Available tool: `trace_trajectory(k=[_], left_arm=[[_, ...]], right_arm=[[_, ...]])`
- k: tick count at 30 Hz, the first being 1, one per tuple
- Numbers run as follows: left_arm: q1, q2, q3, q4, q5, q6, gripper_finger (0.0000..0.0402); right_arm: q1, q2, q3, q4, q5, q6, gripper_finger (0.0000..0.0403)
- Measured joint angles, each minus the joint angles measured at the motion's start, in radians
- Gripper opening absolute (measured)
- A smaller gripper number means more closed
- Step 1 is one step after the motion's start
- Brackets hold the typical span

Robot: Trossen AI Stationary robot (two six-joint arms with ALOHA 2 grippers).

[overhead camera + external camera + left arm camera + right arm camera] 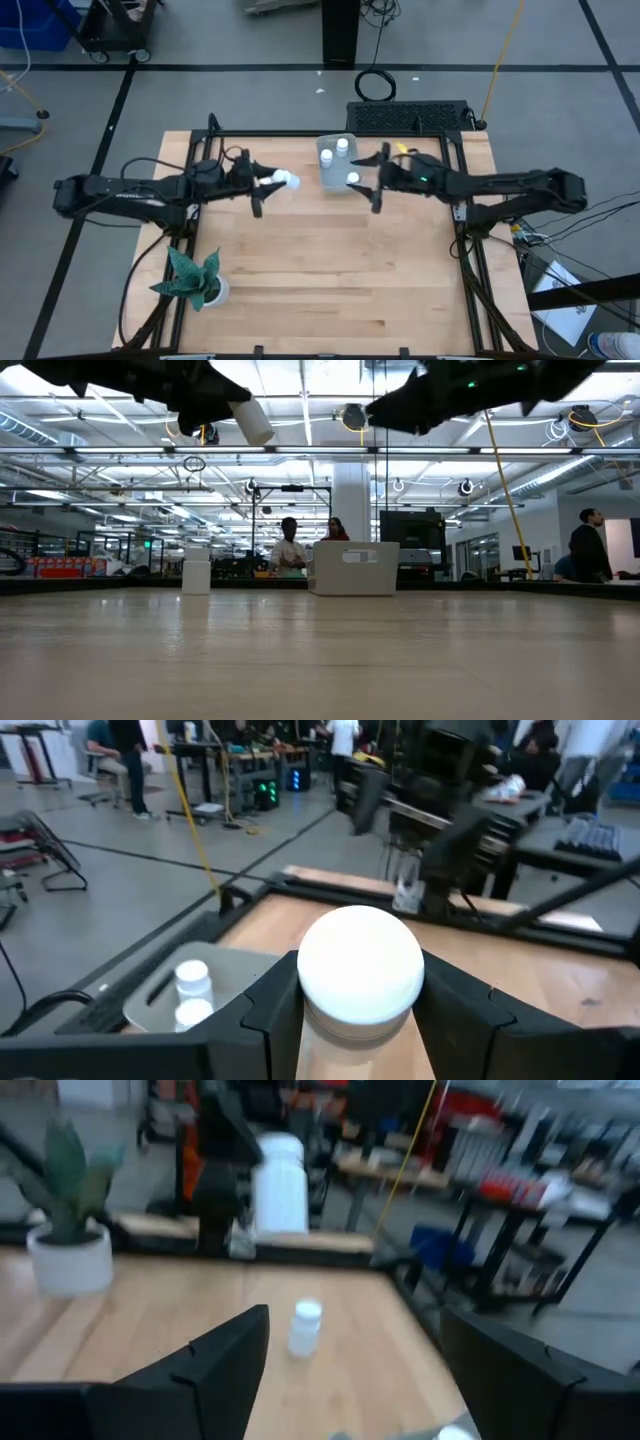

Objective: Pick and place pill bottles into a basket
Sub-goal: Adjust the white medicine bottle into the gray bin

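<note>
My left gripper [265, 182] is shut on a white pill bottle [284, 180], raised above the table just left of the basket [336, 172]. The same bottle shows in the low view [251, 420] and the right wrist view [280, 1184]. The pale grey-blue basket holds three bottles [342, 146]; two of them show in the left wrist view [192, 978]. Another bottle [303, 1327] stands upright on the table below the held one, also seen in the low view [196, 575]. My right gripper [376, 179] hangs open and empty above the table at the basket's right side. My left gripper pinches the bottle's body just under the white cap [352, 1025] between its two fingers [270, 1020], one on each side. The fingers come roughly level from the table's left. The bottle is lifted clear of the table and tilted.
A green plant in a white pot [196, 282] stands near the table's front left corner. A black ridged box [408, 117] lies beyond the far edge. The basket's white front shows in the low view [355, 568]. People stand in the room behind.
</note>
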Motion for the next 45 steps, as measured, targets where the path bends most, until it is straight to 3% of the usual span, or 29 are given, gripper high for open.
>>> trace_trajectory(k=[9, 19, 25, 32, 45], left_arm=[[0.208, 0.068, 0.171, -0.09, 0.128, 0.024, 0.0165], [0.34, 0.348, 0.457, -0.161, 0.318, 0.085, 0.0164], [0.374, 0.52, 0.597, -0.213, 0.369, 0.104, 0.0163], [0.374, 0.68, 0.679, -0.217, 0.386, 0.161, 0.017], [0.379, 0.895, 0.691, -0.116, 0.393, 0.175, 0.0169]], right_arm=[[0.011, -0.151, -0.135, 0.102, 0.028, 0.024, 0.0286], [0.011, -0.157, -0.145, 0.086, 0.028, 0.018, 0.0283], [0.011, -0.156, -0.145, 0.036, 0.04, 0.007, 0.0284], [0.01, -0.156, -0.145, -0.022, 0.054, -0.015, 0.0283], [0.01, -0.157, -0.145, -0.061, 0.052, -0.031, 0.028]])
